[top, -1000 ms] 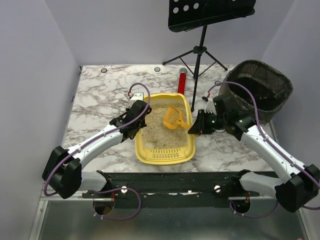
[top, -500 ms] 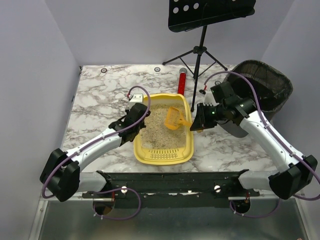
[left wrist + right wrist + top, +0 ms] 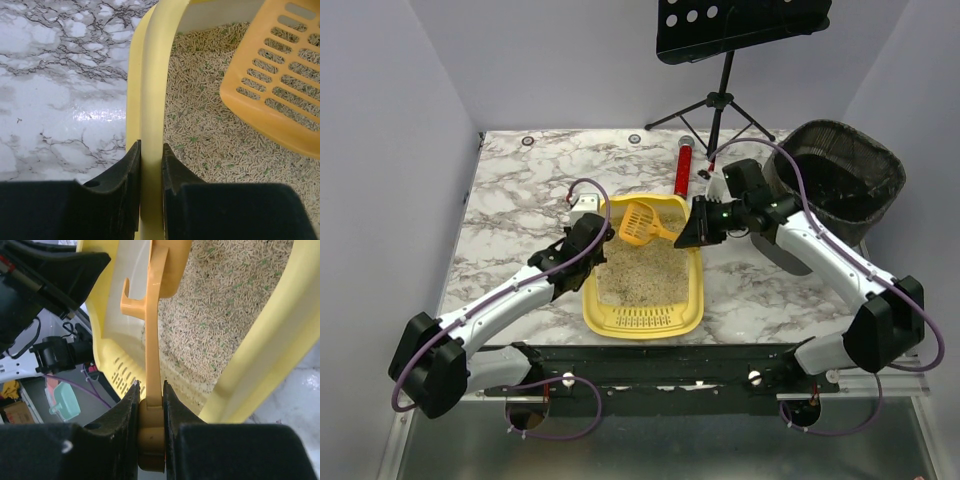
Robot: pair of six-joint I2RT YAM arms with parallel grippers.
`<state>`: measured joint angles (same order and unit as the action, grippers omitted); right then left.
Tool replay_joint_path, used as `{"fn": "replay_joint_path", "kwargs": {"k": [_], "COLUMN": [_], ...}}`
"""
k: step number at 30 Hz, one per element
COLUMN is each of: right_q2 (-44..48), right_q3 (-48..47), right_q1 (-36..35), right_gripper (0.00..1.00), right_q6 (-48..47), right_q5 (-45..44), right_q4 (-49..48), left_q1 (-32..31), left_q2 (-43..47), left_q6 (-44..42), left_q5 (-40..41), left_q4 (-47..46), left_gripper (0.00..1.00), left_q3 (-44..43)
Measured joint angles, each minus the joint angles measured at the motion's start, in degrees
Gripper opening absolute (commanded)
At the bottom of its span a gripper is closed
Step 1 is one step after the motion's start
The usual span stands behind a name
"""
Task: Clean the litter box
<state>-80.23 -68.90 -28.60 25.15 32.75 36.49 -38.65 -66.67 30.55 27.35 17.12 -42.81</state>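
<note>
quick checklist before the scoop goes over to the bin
1. Left gripper jaws shut on the litter box wall: ok.
2. Right gripper jaws shut on the scoop handle: ok.
3. Scoop raised off the litter: ok.
4. Waste actually in the scoop: no, it looks empty.
5. Bin open on top, on the right arm's side: ok.
</note>
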Motion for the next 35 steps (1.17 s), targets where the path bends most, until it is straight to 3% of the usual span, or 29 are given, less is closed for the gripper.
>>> {"fn": "replay_joint_path", "kwargs": {"k": [1,6,7,8,10,11,13,27,35], "right_q2": [-1.0,-5.2,-5.9,-6.5,-7.3,-7.5,-7.1,3.0,12.2], "right_q3": [0.0,0.5,0.6,0.6,0.6,0.6,0.0,-5.7,0.3], "right_q1": [-0.2,-1.2,-1.4,-1.5,-1.7,-1.7,-2.3,-2.4,-2.4], "right_gripper": [0.15,0.31,0.39,0.64,0.95,1.00,1.00,1.00,1.00], "right_q6": [0.3,0.8,0.7,0.8,1.2,1.0,1.3,-5.0,-5.3], "right_q5": [0.0,0.1,0.1,0.1,-0.2,-0.3,-0.1,-13.8,-21.6], "right_q4": [-1.0,-4.3,-4.5,-4.6,-4.7,-4.5,-4.6,-1.1,-5.0], "left_q1": [0.0,-0.1,-0.1,-0.1,-0.1,-0.1,-0.1,0.2,1.5], "left_q2": [-0.1,-0.5,-0.6,-0.6,-0.7,-0.7,-0.8,2.0,3.0], "left_q6": [0.2,1.0,1.4,1.7,2.4,3.0,3.3,4.8,7.5], "left_q5": [0.0,0.0,0.0,0.0,-0.2,-0.4,-0.8,1.1,3.3], "left_q4": [0.4,2.3,2.6,2.8,3.5,4.0,5.4,11.3,15.8], "left_gripper": [0.15,0.35,0.43,0.64,0.78,0.91,0.99,0.99,0.99], "left_q3": [-0.3,-1.3,-1.5,-1.6,-1.8,-2.2,-3.8,-17.6,-19.2]}}
